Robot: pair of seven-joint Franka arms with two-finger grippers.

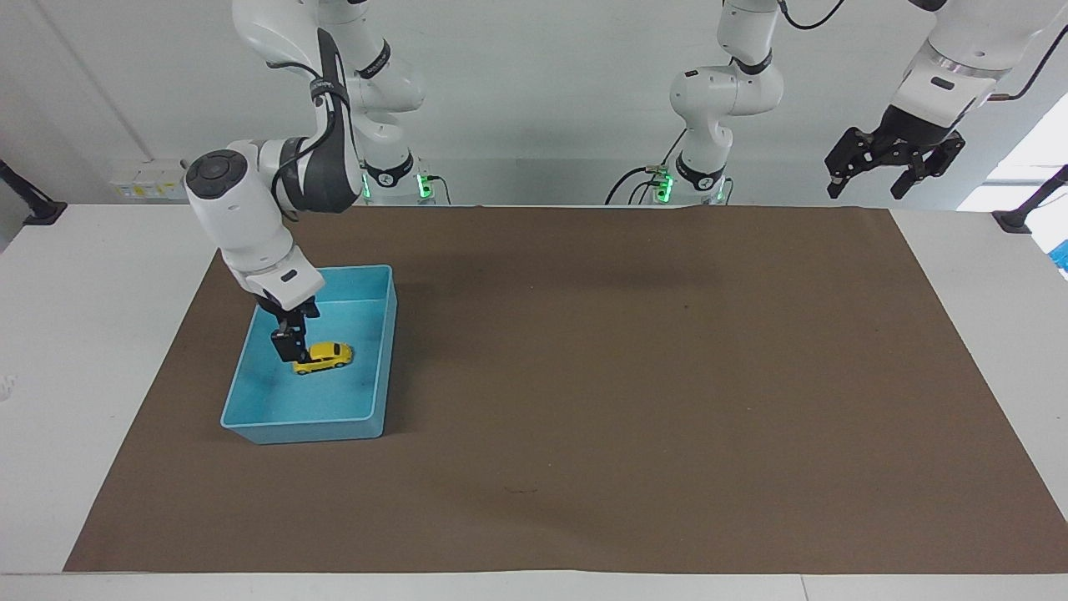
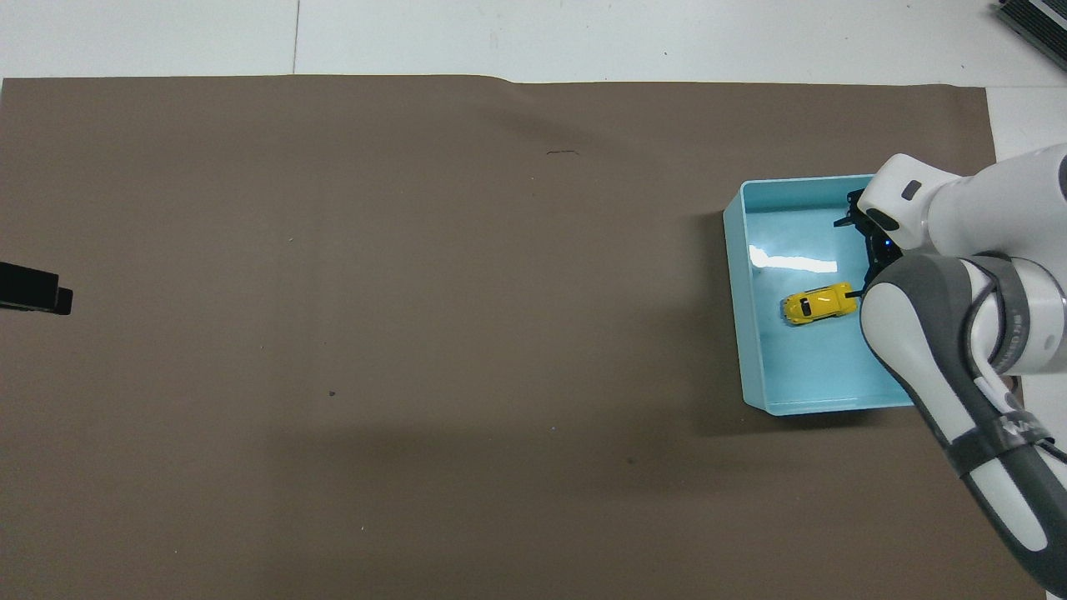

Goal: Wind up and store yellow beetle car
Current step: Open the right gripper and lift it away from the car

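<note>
Right tool hangs above the light-blue bin, fingers spread and holding nothing, its tip clear of the yellow beetle car. That car is tiny, bright yellow and rounded, with dark windows, and sits on its wheels on the bin's floor. The bin stands on the brown mat at the right arm's end of the bench. Left tool waits, raised and open, over its own end, empty.

The bin's walls hem the car; the right claw seemingly overhangs one end.
</note>
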